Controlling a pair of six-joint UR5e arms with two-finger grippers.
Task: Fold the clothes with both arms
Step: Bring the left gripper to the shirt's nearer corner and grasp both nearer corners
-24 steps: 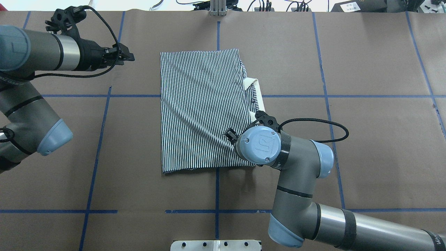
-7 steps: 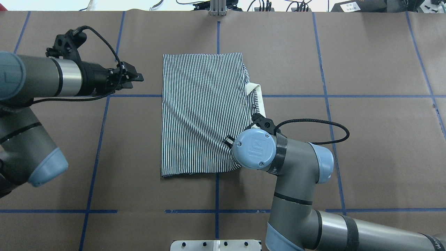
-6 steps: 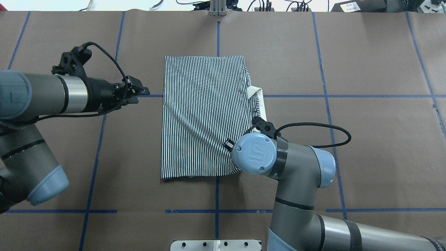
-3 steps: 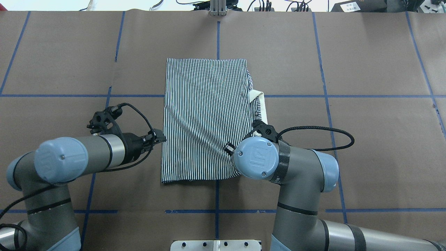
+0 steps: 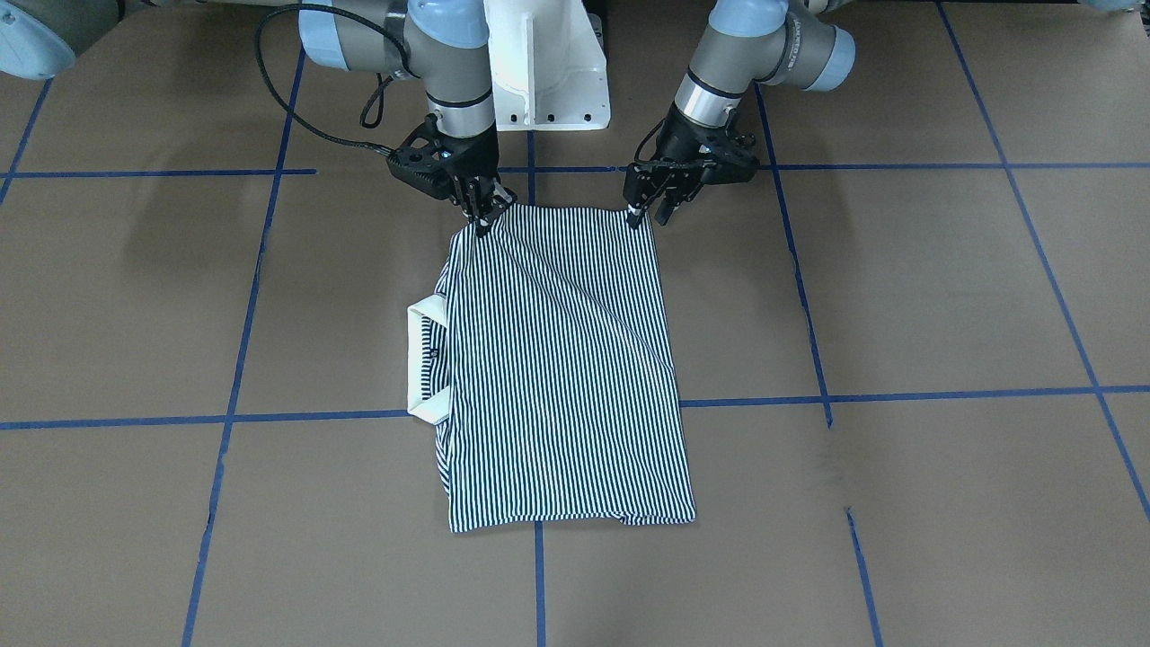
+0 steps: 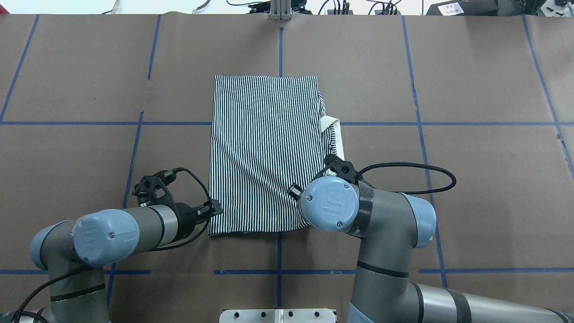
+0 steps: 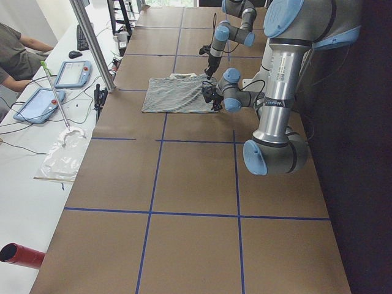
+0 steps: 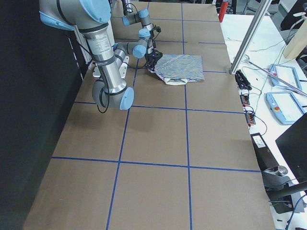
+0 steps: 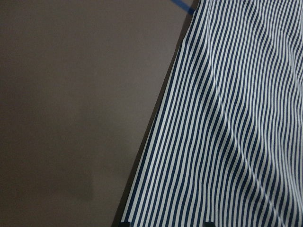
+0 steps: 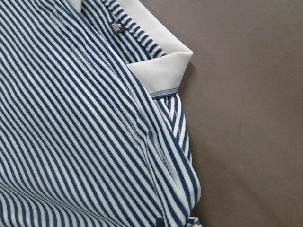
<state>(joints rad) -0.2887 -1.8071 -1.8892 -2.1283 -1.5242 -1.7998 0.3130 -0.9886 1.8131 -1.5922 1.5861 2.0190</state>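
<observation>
The striped polo shirt [image 6: 264, 148] lies folded into a tall rectangle on the brown table, its cream collar [image 6: 335, 134] poking out on the right side. My right gripper [image 5: 482, 214] is shut on the shirt's near right corner, and creases run out from the pinch. From overhead the right wrist [image 6: 329, 204] hides that gripper. My left gripper [image 5: 649, 211] stands open at the near left corner, its fingers on either side of the shirt's edge [image 9: 156, 142]. The right wrist view shows the collar [image 10: 163, 71] and bunched stripes close up.
The white pedestal base [image 5: 548, 72] stands just behind both grippers. Blue tape lines [image 6: 278, 271] grid the brown paper table. In the exterior left view a metal post [image 7: 92, 43], tablets [image 7: 72, 73] and a seated person [image 7: 18, 55] are beside the far table edge.
My left arm swung from the far left of the table down to the shirt's near left corner. The right gripper closed on the shirt, and the shirt shifted slightly.
</observation>
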